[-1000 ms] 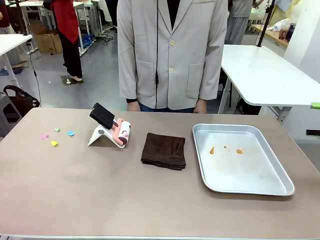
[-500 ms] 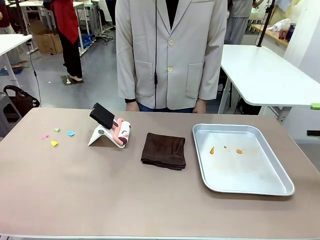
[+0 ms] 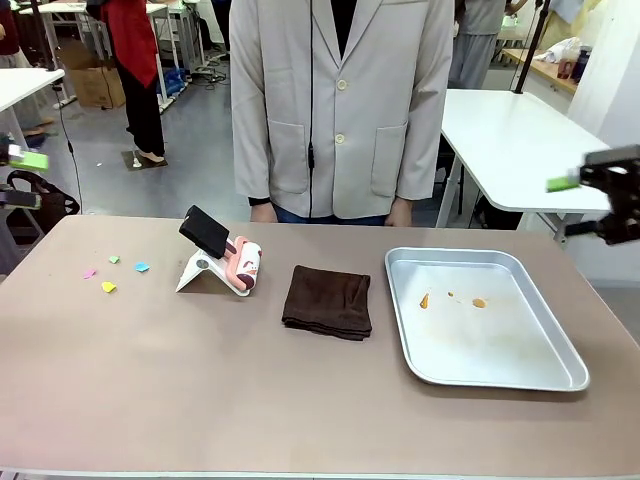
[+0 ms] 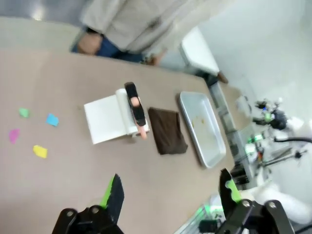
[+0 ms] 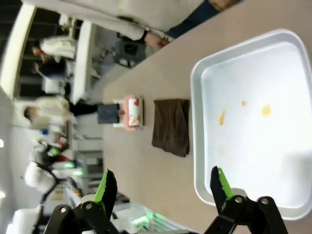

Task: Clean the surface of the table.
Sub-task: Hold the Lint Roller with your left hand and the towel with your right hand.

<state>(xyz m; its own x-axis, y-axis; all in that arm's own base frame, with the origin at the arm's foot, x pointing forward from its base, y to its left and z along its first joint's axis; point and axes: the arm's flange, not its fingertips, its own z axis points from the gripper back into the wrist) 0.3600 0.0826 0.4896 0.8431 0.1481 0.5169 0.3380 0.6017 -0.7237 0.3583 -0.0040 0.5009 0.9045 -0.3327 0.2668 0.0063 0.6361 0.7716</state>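
The taupe-brown table (image 3: 200,400) bears a few small coloured paper scraps (image 3: 108,287) at its left. A folded dark brown cloth (image 3: 327,301) lies near the middle. My left gripper (image 3: 20,178) hangs open in the air beyond the table's left end. My right gripper (image 3: 585,208) hangs open above the far right corner. In the left wrist view the open gripper (image 4: 169,187) is high over the table (image 4: 73,185), with the scraps (image 4: 40,151) and cloth (image 4: 167,130) far below. In the right wrist view the open gripper (image 5: 162,183) looks over the tray, with the cloth (image 5: 171,126) farther off.
A shiny metal tray (image 3: 560,375) with orange crumbs (image 3: 479,302) sits at the right. A pink lint roller with a black handle, its white sheet partly unrolled, lies left of the cloth. A person in a pale coat (image 3: 340,110) stands at the far edge.
Both grippers have come into the front view, one at the left edge and one at the right. Nothing on the table has moved.
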